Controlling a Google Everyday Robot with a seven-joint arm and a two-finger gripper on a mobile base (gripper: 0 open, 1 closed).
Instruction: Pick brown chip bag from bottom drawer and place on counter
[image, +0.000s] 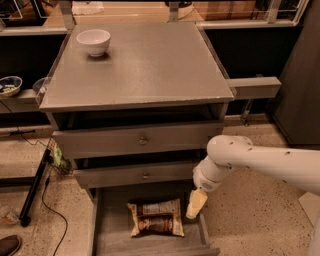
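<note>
The brown chip bag (155, 218) lies flat on the floor of the open bottom drawer (110, 235), cream-tan with a dark brown band. My gripper (196, 205) hangs from the white arm that reaches in from the right. It points down just right of the bag, near the drawer's right side, a little above the bag. It holds nothing that I can see. The counter (145, 65) is the grey top of the cabinet, above the two upper drawers.
A white bowl (93, 42) stands at the counter's far left corner. The two upper drawers with round knobs (143, 141) stick out slightly above the bottom drawer. A black stand leg and cable (35, 185) lie on the floor at left. A grey shelf (252, 87) juts out on the right.
</note>
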